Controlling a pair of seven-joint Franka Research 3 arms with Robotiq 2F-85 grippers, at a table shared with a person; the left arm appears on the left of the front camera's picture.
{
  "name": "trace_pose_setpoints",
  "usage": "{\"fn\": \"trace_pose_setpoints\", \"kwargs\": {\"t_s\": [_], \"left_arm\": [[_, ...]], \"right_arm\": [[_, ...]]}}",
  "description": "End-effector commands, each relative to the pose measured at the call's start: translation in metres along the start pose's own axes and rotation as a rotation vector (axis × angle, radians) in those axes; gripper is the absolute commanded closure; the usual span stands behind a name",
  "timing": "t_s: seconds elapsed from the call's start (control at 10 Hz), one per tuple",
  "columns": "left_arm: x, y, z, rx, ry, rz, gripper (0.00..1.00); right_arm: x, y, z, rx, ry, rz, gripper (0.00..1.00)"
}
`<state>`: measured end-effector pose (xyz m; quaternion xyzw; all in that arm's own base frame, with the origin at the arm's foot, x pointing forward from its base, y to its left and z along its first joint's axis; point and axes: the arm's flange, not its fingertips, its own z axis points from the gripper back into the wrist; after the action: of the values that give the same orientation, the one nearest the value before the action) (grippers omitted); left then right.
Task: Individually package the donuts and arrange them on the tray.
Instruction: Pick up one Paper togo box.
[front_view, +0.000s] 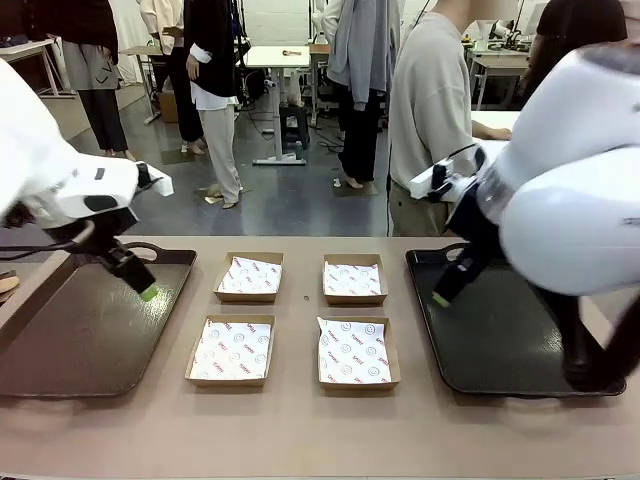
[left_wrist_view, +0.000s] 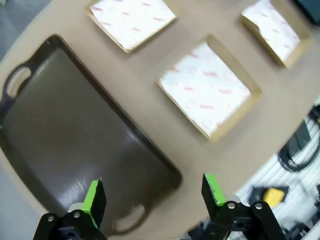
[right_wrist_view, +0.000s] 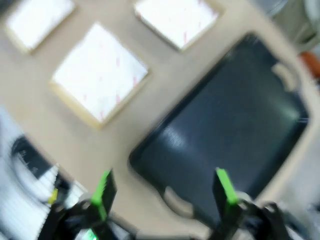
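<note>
Gaping empty, the left gripper (left_wrist_view: 154, 194) hangs over the left tray (front_view: 80, 335) at the front view's left edge, the right gripper (right_wrist_view: 165, 186) equally released over the right tray (front_view: 500, 345) opposite, with four paper-lined boxes (front_view: 230, 381) between them, their red print (left_wrist_view: 206, 106) too small to read.

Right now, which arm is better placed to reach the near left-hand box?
Left, probably. The left gripper hangs open over the left tray, beside the near left box; the right gripper is over the right tray, farther off.
</note>
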<state>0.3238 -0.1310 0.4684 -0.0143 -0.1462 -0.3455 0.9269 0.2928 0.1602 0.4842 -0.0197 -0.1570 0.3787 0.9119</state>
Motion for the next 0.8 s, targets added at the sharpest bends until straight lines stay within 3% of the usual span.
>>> {"fn": "trace_pose_setpoints", "kwargs": {"t_s": [0.0,0.1,0.2,0.3,0.7], "left_arm": [[-0.102,-0.037,-0.014,-0.061,0.006,0.001,0.00],[-0.107,-0.037,-0.019,-0.079,0.003,0.026,0.00],[-0.100,-0.030,-0.029,0.016,-0.036,0.037,0.00],[-0.020,-0.010,0.027,-0.051,0.035,0.010,0.00],[-0.020,-0.010,0.027,-0.051,0.035,0.010,0.00]], "right_arm": [[-0.100,0.032,0.003,0.044,0.037,-0.073,0.00],[-0.106,0.029,-0.002,0.071,0.031,-0.104,0.00],[-0.103,0.016,-0.014,-0.020,0.044,-0.047,0.00],[-0.036,0.010,0.041,0.044,0.053,-0.045,0.00],[-0.036,0.010,0.041,0.044,0.053,-0.045,0.00]]}}
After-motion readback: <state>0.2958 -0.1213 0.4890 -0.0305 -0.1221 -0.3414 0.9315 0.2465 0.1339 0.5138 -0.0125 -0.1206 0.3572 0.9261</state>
